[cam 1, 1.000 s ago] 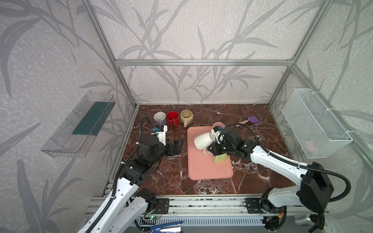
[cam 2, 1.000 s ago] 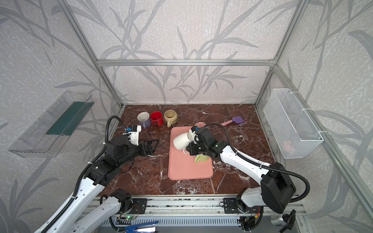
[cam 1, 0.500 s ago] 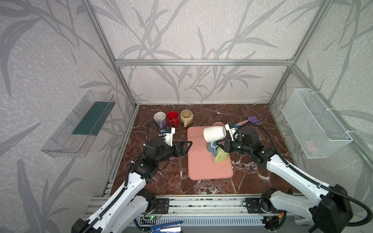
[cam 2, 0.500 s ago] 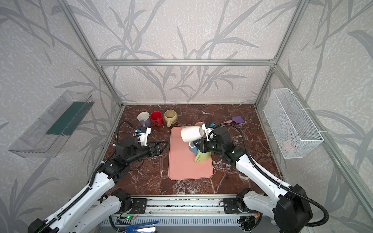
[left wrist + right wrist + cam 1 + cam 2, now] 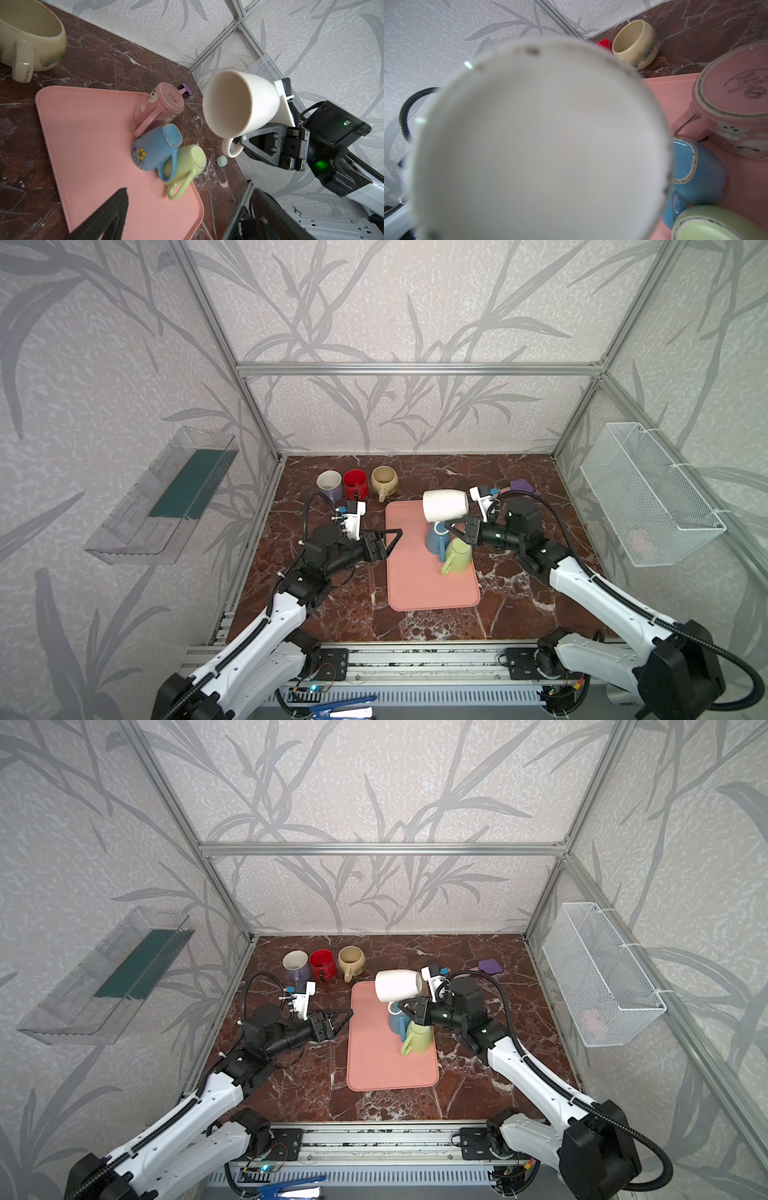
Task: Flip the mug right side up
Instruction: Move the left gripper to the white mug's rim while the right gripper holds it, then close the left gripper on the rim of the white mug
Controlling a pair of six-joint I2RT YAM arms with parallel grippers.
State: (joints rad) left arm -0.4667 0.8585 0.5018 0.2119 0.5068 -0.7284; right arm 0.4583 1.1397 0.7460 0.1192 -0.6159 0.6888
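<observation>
Mug hanging on its side above the far end of the pink tray, I'm pinching its handle with the right gripper, jaws closed on it, left gripper hovering at the tray's left edge, jaws gaping, empty.

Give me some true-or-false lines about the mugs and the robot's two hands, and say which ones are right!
1. The right hand holds the white mug by its handle. True.
2. The white mug stands upright on the pink tray. False: it is up in the air, tipped on its side.
3. The left hand is gripping the red mug. False: that hand is open and empty near the tray's edge, and the red mug stands untouched.
4. The blue mug and the green mug are upside down on the tray. True.
5. The cream mug sits right side up, off the tray. True.
</observation>
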